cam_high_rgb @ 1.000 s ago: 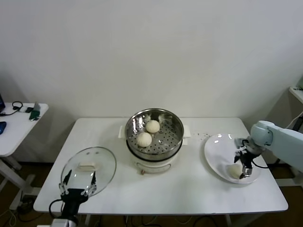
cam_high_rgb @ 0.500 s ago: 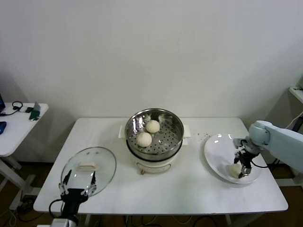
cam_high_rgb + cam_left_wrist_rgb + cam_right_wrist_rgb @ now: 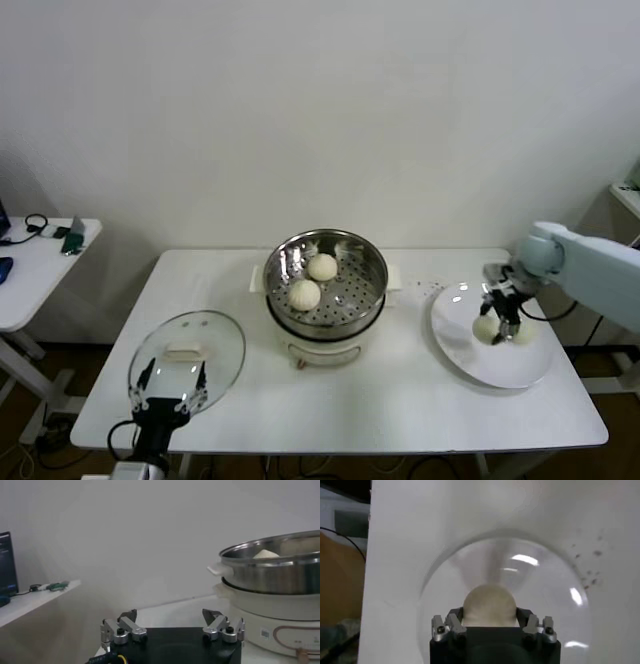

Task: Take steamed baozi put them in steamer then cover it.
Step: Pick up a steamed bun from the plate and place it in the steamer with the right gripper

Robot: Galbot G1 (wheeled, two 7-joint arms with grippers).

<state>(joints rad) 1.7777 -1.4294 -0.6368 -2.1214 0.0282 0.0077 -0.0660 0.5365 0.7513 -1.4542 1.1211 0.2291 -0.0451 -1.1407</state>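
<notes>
In the head view, the right end effector (image 3: pixel 498 325) is hanging over the white plate (image 3: pixel 490 365) on the right side of the counter (image 3: pixel 400 400), its fingers pinching a baozi (image 3: pixel 486 327). A second pale round shape is showing just to the right of it; that is another bun. The steamer (image 3: pixel 326 283) is sitting at the counter's middle with two steamed baozi on its perforated floor, the nearer one (image 3: pixel 304 294) toward the left and the farther one (image 3: pixel 322 267) just behind it. The cover (image 3: pixel 187 349) is lying flat at the near left corner of the counter. The left end effector (image 3: pixel 168 385) is waiting at the near edge beside the cover, fingers spread wide and gripping nothing.

In the left wrist view, the left end effector (image 3: pixel 172 630) is standing spread over the counter, with the steamer (image 3: pixel 270 572) close by and a bun top (image 3: pixel 266 554) peeking above its rim.

In the right wrist view, the right end effector (image 3: pixel 490 622) is pinching the baozi (image 3: pixel 489 602) above the plate (image 3: pixel 560 630).
</notes>
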